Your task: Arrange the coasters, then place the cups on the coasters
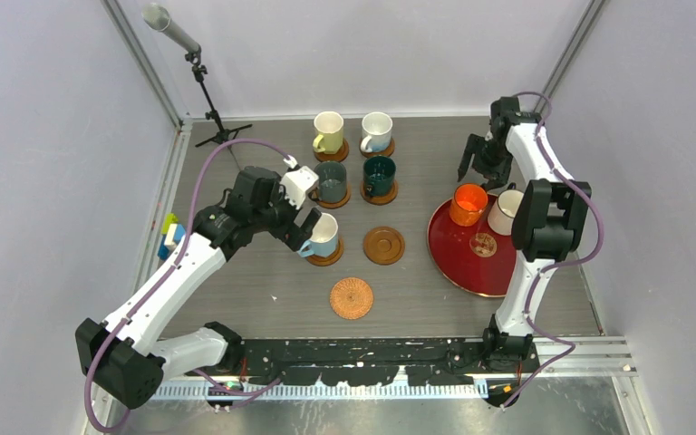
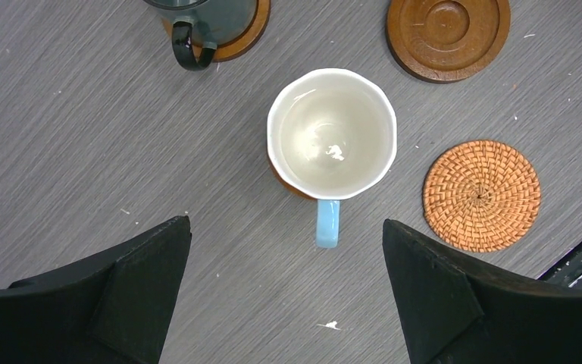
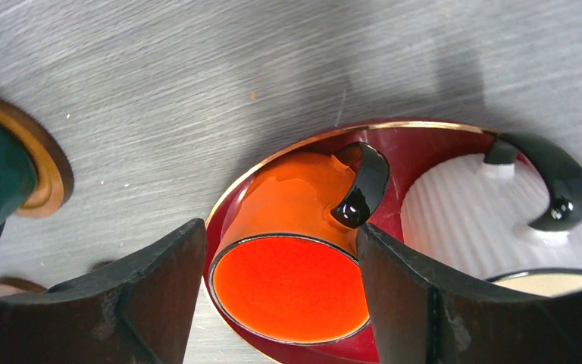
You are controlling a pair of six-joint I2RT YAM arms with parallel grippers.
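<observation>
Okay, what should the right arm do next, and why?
Probably close the right gripper on the orange cup: its open fingers are close to that cup on the red tray, and the wooden coaster and woven coaster are bare.
</observation>
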